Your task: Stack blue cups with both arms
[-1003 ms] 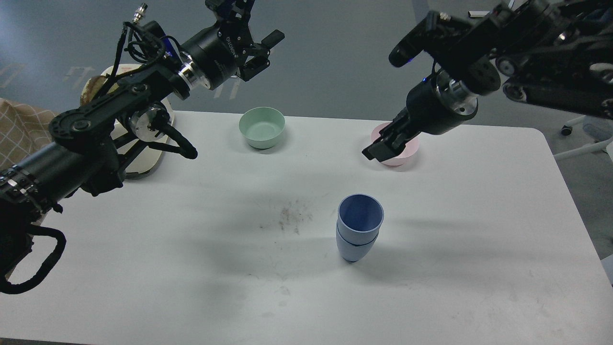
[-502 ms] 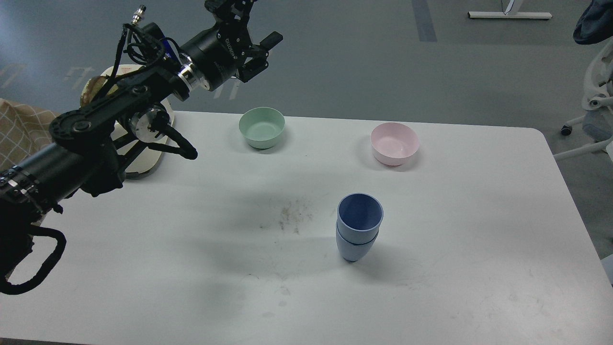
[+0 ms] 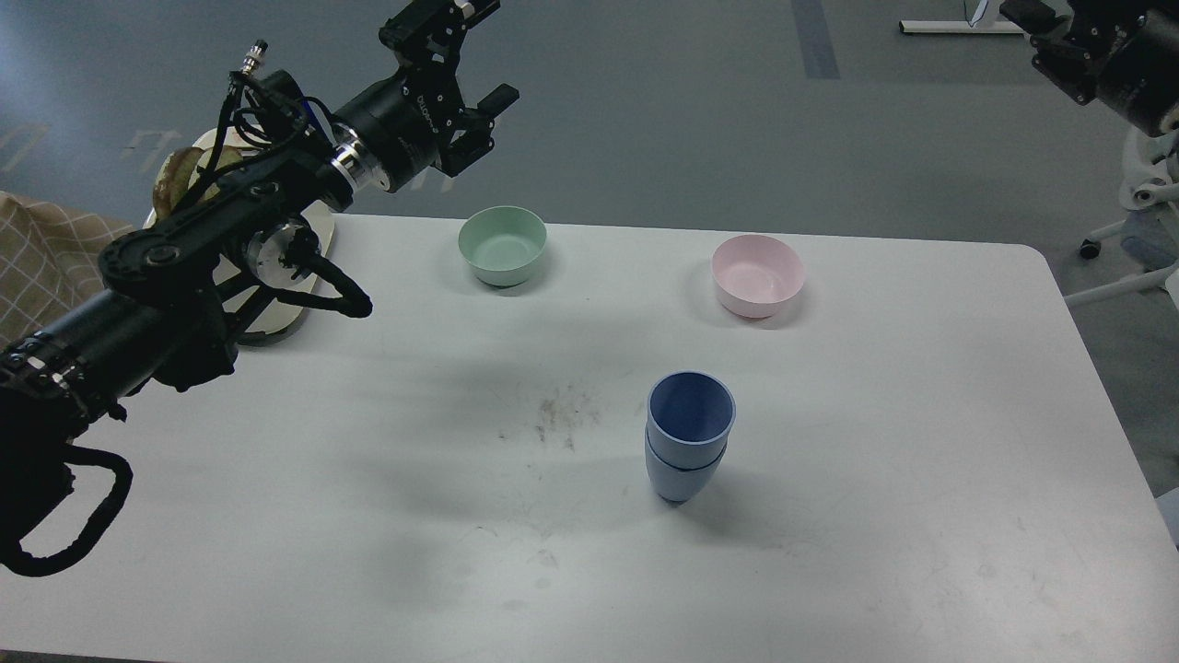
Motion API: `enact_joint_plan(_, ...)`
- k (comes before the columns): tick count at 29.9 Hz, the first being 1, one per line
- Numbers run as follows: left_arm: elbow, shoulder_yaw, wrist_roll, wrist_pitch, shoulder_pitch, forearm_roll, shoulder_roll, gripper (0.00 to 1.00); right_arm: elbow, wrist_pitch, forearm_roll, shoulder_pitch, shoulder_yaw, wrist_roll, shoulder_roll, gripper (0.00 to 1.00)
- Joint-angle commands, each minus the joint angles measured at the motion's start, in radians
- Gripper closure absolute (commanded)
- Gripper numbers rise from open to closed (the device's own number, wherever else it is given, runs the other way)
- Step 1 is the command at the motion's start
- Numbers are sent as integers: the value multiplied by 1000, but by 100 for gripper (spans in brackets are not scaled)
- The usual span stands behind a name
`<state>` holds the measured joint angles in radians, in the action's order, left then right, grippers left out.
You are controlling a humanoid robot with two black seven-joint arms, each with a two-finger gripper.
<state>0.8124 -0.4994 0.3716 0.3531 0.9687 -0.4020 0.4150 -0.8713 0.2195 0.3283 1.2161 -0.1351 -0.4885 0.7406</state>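
Right arm back at corner; blue cups stacked mid-table.

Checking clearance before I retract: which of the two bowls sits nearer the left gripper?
The mint-green bowl, at the table's far edge just below the left gripper. The pink bowl sits well off to its right.

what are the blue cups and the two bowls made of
Blue cups: likely matte plastic, with thin walls, even colour and no glare. Green bowl and pink bowl: probably the same matte plastic or melamine, pastel, smooth and only softly shiny; ceramic can't be ruled out.
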Motion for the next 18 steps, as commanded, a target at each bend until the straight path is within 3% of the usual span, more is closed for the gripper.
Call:
enact_joint_plan(1,-10,-5,6,0,-21,3,-1,2,55,-2,-22,-140,-174,0,-104,1)
enact_joint_plan(10,-16,-134,9,4,-88,14,-18,2,205,17,-57,-236,-336,0,-313,0)
enact_joint_plan(18,-48,-313,10,7,-143,60,-68,2,311,228,-202,-239,-382,0,-377,0)
